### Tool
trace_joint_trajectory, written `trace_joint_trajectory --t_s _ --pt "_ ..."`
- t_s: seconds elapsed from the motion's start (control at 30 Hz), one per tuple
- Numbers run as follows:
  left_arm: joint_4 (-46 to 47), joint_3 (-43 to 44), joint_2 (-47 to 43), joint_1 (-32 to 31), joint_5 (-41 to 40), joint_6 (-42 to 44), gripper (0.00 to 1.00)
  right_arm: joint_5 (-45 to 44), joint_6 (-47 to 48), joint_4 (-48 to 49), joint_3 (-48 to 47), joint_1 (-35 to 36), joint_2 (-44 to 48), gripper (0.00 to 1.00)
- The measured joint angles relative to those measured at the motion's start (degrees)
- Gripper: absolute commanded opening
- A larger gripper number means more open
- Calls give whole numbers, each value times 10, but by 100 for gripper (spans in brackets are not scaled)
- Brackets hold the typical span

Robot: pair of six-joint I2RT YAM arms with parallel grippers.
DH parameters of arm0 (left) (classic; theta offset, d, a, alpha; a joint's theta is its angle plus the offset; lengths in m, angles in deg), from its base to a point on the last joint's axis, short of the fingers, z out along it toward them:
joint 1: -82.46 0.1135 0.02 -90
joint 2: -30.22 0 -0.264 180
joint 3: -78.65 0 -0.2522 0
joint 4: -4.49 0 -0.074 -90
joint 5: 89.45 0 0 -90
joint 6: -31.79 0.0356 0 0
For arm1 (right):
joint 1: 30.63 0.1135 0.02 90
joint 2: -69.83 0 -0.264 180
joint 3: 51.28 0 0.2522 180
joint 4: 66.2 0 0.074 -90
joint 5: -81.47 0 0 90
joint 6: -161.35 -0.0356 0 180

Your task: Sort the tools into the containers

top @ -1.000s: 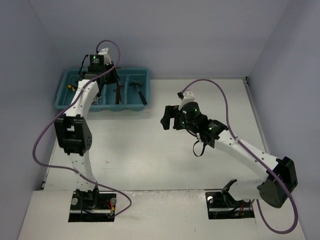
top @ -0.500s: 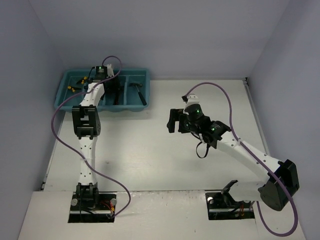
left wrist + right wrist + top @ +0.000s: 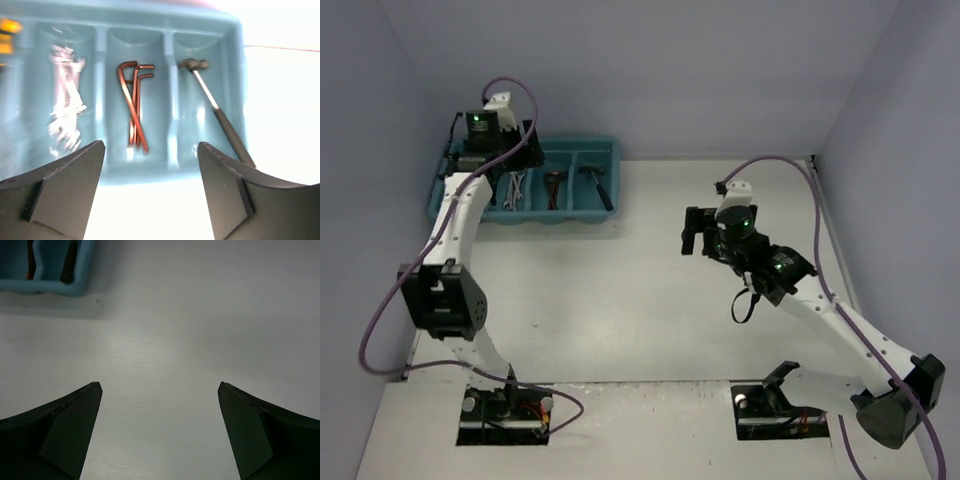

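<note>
The teal tray (image 3: 610, 150) (image 3: 150, 172) stands at the back left, its containers side by side. Silver wrenches (image 3: 516, 188) (image 3: 65, 107), dark red L-shaped keys (image 3: 554, 187) (image 3: 134, 107) and a small hammer (image 3: 596, 183) (image 3: 215, 107) each lie in their own compartment. A yellow-and-black piece (image 3: 6, 35) shows at the far left edge. My left gripper (image 3: 495, 150) (image 3: 151, 145) hangs open above the tray's left part, nothing between its fingers. My right gripper (image 3: 692, 232) (image 3: 160, 384) is open and empty over bare table, right of the tray.
In the right wrist view only the tray's corner (image 3: 75, 285) shows at the top left. Purple walls close in the table (image 3: 650, 300) at left, back and right. Both arm bases sit at the near edge.
My left gripper has opened and lifted up and to the left over the tray. The right arm has swung to the right, away from the tray, jaws widening slightly.
</note>
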Motion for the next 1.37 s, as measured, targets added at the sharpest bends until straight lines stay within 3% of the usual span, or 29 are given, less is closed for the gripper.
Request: trace_joint_trajectory --t_s 0.23,0.43,0.57,0.87,1.37 --pt "-70 -150 -372 -3 -70 31 78 -97 35 -8 -26 -3 130 100" --pt "-174 -225 -584 -8 -140 37 79 -200 69 -8 -40 -3 195 100" --pt "-222 -294 -676 -35 -191 32 82 -251 94 -11 -40 -4 199 100" --pt "-270 -388 -701 -53 -237 19 87 -255 120 -12 -40 -4 159 100" --pt "-271 -393 -678 -55 -251 -12 92 -205 120 2 -36 -4 122 100"
